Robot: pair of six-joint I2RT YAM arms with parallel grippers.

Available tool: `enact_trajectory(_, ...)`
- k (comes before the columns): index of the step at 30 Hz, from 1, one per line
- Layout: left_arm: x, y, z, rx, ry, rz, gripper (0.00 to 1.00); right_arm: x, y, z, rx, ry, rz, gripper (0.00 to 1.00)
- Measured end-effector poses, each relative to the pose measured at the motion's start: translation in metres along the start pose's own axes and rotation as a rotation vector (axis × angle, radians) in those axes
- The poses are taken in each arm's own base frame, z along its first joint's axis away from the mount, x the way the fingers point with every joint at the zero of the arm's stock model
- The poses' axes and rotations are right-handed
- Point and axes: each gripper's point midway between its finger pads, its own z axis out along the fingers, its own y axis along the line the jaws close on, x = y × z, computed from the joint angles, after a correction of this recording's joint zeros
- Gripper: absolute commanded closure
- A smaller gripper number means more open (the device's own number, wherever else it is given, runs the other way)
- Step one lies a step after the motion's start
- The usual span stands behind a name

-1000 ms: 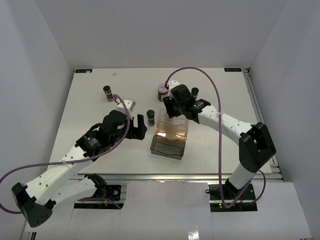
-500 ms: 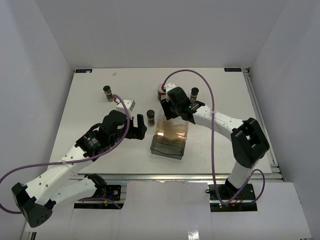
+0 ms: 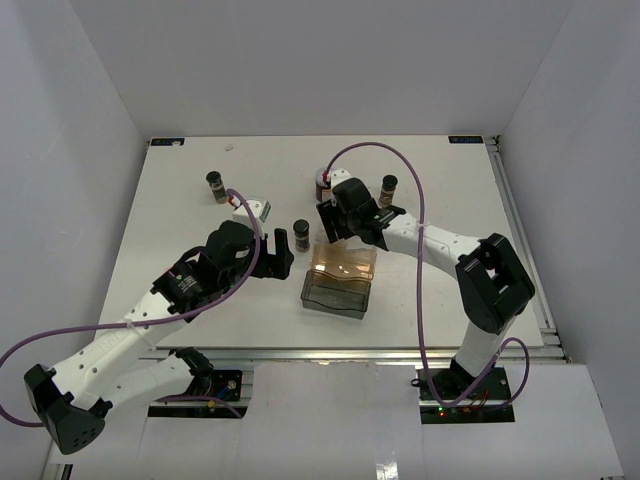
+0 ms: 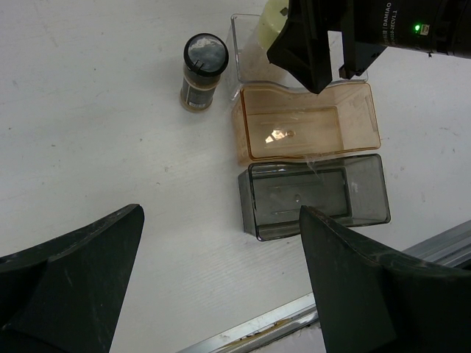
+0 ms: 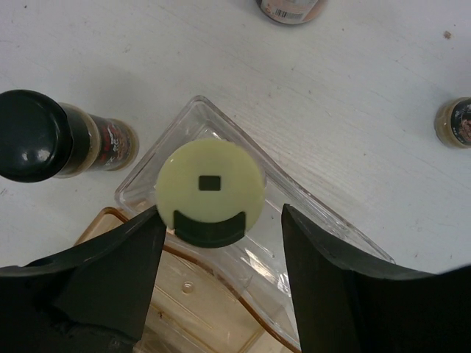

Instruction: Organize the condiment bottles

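Observation:
A condiment bottle with a yellow-green cap (image 5: 210,184) stands upright in the clear bin (image 5: 324,213). My right gripper (image 5: 223,239) hangs over it, open: the right finger is well clear of the cap and the left finger is close beside it. A black-capped bottle (image 5: 44,136) stands just left of that bin, also seen in the left wrist view (image 4: 200,70). Farther back stand a red-labelled bottle (image 3: 322,180) and two more black-capped bottles (image 3: 389,187) (image 3: 214,185). My left gripper (image 4: 221,287) is wide open above bare table, holding nothing.
An amber bin (image 4: 243,132) sits between the clear bin and a smoky bin (image 4: 246,206), the three in a row toward the table's front edge. A small white object (image 3: 252,208) lies behind the left arm. The metal front edge (image 4: 294,312) runs close to the smoky bin.
My right gripper moved slightly left over the clear bin and its jaws have spread apart from the yellow-green-capped bottle. The left arm has not moved.

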Motion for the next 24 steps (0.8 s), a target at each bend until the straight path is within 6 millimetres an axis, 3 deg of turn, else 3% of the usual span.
enact_trajectory(11, 0.001, 0.0, 0.001, -0.001, 0.003, -0.011, 0.02, -0.006, -0.007, -0.008, 0.032, -0.011, 0.0, 0.21)
enact_trajectory(17, 0.001, 0.0, 0.001, -0.001, 0.003, -0.01, 0.02, -0.042, -0.019, -0.043, 0.073, -0.099, 0.009, 0.21)
enact_trajectory(20, 0.001, 0.0, 0.001, -0.002, 0.004, -0.01, 0.02, -0.064, -0.032, -0.06, 0.098, -0.158, 0.029, 0.21)
enact_trajectory(24, 0.002, 0.0, 0.0, -0.003, 0.007, -0.002, 0.02, -0.078, -0.078, -0.062, 0.181, -0.175, 0.098, 0.21)
